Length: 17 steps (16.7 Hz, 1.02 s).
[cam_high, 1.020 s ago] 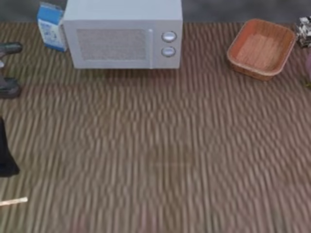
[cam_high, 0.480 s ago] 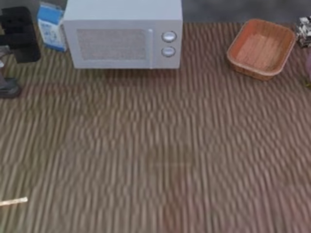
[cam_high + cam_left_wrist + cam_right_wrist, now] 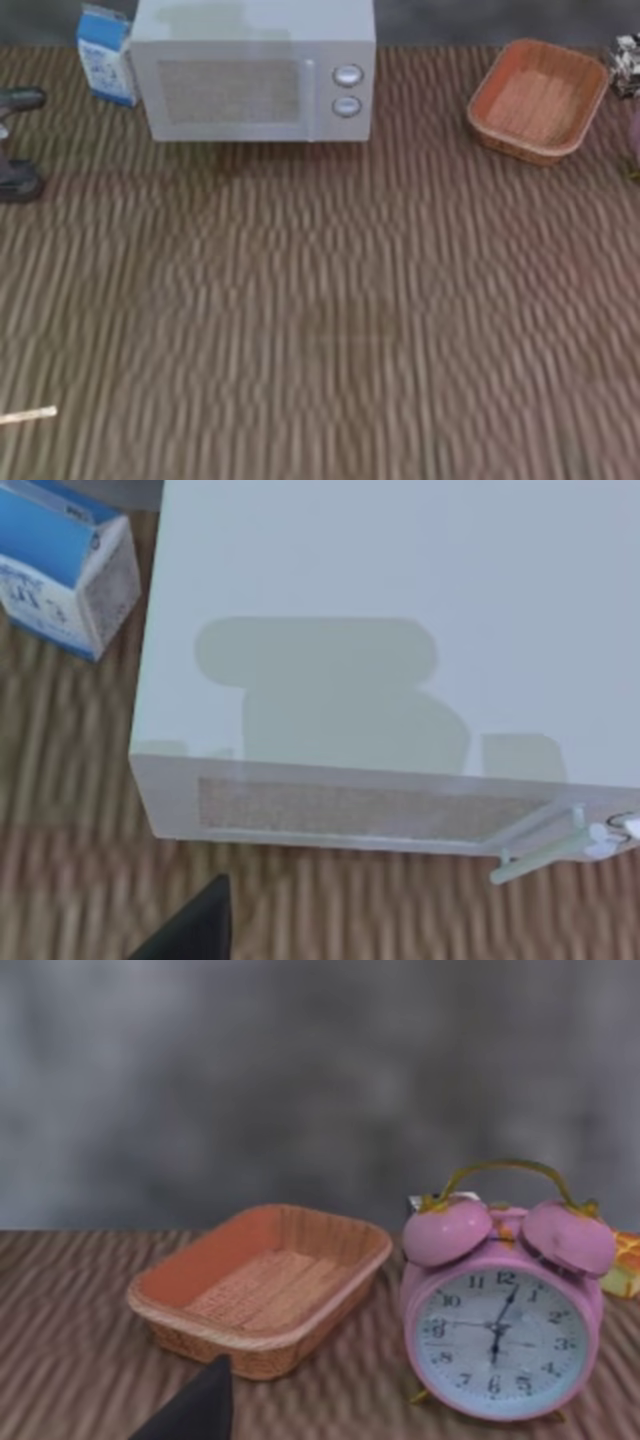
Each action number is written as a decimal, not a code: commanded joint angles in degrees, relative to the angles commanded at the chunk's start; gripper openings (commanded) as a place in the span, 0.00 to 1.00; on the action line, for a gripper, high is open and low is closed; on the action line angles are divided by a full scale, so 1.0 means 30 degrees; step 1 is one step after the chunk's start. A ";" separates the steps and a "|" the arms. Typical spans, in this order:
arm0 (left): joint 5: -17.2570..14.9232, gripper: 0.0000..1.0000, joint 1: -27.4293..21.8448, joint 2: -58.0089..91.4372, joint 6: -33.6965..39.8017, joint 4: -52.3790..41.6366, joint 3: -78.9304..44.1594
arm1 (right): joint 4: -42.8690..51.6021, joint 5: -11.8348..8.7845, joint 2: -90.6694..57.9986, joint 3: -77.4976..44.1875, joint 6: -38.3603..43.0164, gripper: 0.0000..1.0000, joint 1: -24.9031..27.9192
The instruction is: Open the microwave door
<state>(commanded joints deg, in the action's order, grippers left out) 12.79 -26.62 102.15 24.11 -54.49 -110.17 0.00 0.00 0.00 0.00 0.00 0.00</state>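
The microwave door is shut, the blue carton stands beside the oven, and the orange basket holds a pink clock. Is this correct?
Not quite. The basket is empty; the pink clock stands on the table beside it, as the right wrist view shows. The microwave door is shut and the carton stands beside the oven.

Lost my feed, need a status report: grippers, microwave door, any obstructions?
Neither gripper in the top view; left wrist camera looks down on the microwave. Microwave door shut, untouched. Blue carton beside its left side, basket off right; door front unobstructed.
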 joint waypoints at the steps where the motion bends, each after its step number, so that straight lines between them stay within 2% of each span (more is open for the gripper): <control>1: 0.0202 1.00 -0.0414 0.1595 0.0377 -0.0878 -0.1638 | 0.0000 0.0000 0.0000 0.0000 0.0000 1.00 0.0000; 5: 0.0878 1.00 -0.1764 0.6983 0.1573 -0.3862 -0.6836 | 0.0000 0.0000 0.0000 0.0000 0.0000 1.00 0.0000; 8: 0.1190 1.00 -0.2383 0.9438 0.2106 -0.5278 -0.9217 | 0.0000 0.0000 0.0000 0.0000 0.0000 1.00 0.0000; 17: 0.1210 1.00 -0.2414 1.0268 0.2140 -0.5306 -0.9660 | 0.0000 0.0000 0.0000 0.0000 0.0000 1.00 0.0000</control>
<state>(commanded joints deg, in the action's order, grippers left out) 16.42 -33.87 132.96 30.53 -70.41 -139.15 0.00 0.00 0.00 0.00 0.00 0.00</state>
